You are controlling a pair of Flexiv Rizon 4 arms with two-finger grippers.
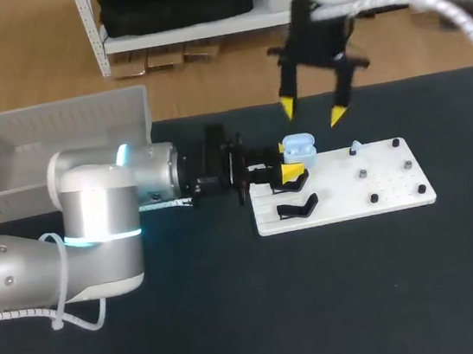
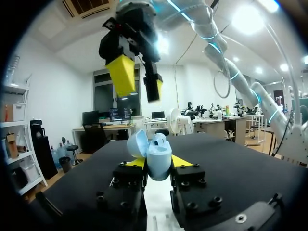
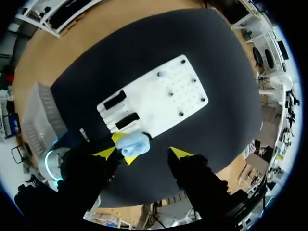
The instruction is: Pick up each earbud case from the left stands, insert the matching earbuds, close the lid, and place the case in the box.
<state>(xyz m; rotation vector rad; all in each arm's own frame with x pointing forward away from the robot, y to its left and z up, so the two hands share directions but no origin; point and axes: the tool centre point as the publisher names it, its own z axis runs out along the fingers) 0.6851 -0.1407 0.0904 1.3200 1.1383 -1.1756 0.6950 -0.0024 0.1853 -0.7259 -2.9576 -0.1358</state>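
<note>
A light blue earbud case (image 1: 299, 144) with its lid tipped open is held over the far-left end of the white board (image 1: 343, 187). My left gripper (image 1: 292, 168) is shut on its lower half; in the left wrist view the case (image 2: 159, 161) sits upright between the yellow tips of the left gripper (image 2: 159, 166). My right gripper (image 1: 313, 111) hangs open just above the case, fingers spread wide, touching nothing. From the right wrist view, the case is below the right gripper (image 3: 142, 153), near its left finger tip. A small light blue piece (image 1: 356, 147) rests on the board.
Two black stands (image 1: 297, 206) sit at the board's left end, and several small pegs (image 1: 385, 177) dot its right half. A pale plastic bin (image 1: 58, 144) stands at the table's back left. My left arm's body fills the front left.
</note>
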